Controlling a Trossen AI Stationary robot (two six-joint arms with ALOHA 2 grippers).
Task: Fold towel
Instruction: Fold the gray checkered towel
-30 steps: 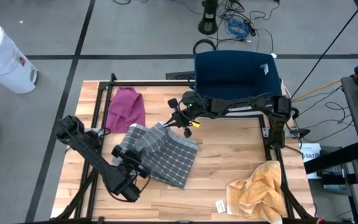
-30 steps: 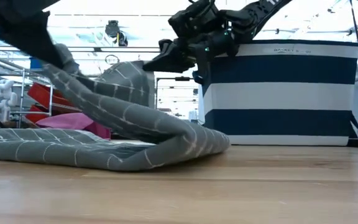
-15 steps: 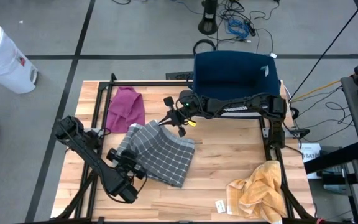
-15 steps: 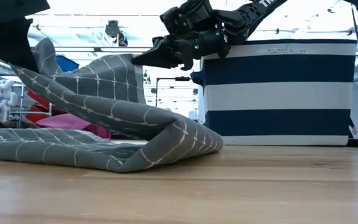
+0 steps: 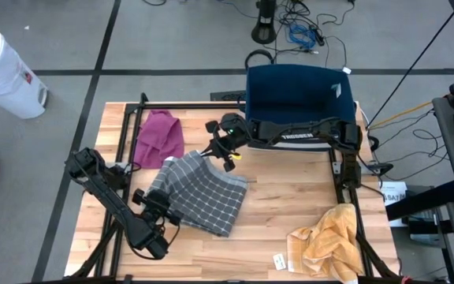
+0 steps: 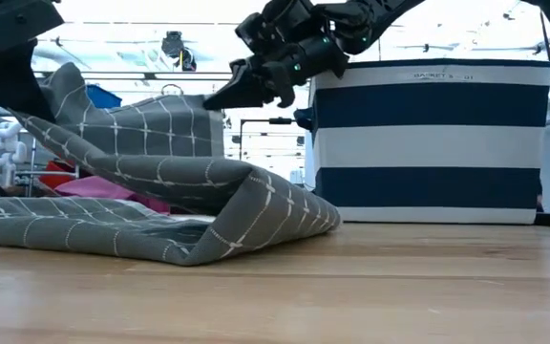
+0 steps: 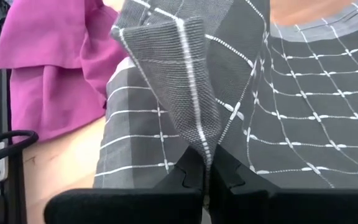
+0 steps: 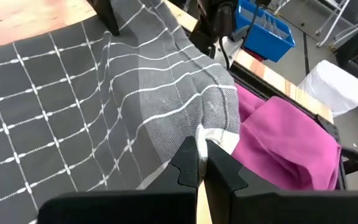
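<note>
Both arms have part of the grey checked towel (image 5: 199, 192) up off the worktop (image 5: 290, 209): left gripper (image 7: 205, 175) pinched tight on one corner, right gripper (image 8: 201, 157) clamped on another. It sags between them, soft, light, limp, so edges and corners look the best hold. The folded underside is hidden, and the magenta cloth (image 5: 161, 136) just beyond is almost wholly uncovered.
</note>
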